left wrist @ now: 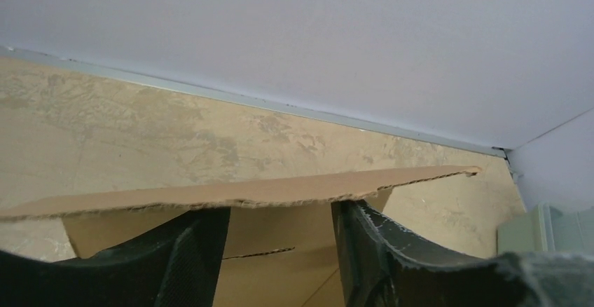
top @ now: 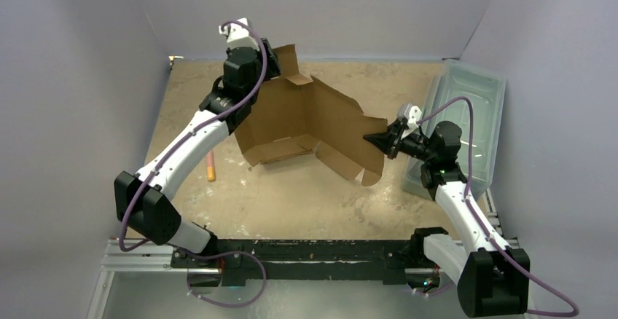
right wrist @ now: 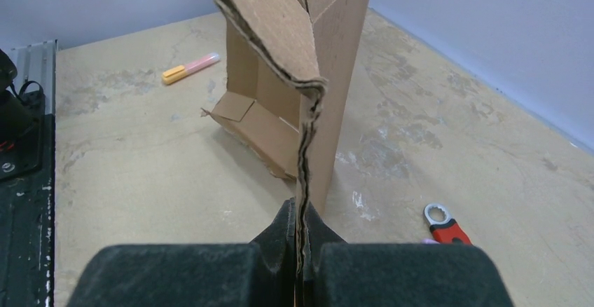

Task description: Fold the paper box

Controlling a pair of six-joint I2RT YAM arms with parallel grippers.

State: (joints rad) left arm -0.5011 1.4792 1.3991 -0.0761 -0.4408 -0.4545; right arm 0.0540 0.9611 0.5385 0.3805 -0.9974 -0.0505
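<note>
Right gripper (right wrist: 300, 217) clamped on paper box (top: 295, 115) flap, right of centre in top view. Left gripper (left wrist: 280, 212) jaws apart at far flap, upper left. I see box standing on table (top: 291, 202), mid-frame.

Soft even light, slight blur

One each — box (top: 291, 115), marker (top: 210, 166), wrench (right wrist: 445, 224) (bin (top: 477, 75))
</note>
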